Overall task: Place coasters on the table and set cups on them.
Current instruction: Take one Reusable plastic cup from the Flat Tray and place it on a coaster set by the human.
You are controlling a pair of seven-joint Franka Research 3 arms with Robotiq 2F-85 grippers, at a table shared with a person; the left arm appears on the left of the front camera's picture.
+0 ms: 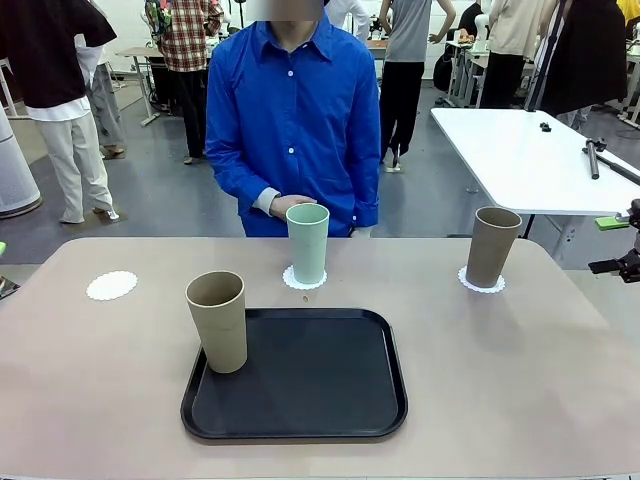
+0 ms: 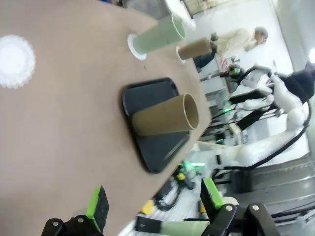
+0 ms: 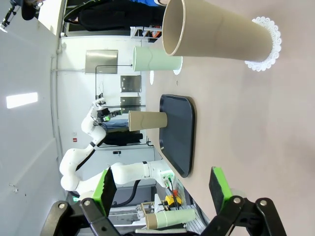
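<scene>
Mint cup, right tan cup on coasters; left coaster bare, third cup on tray. Left gripper, right gripper: jaws apart, empty.

At three o'clock in the front view, the edge cuts off my right gripper; I see just its finger ends. At nine o'clock my left gripper is a tiny sliver. The mint cup covers most of its coaster and part of the person's hand behind it. A brown speck at six o'clock of that coaster is too small for me to tell. The tan cup hides the tray's ten o'clock corner.
</scene>
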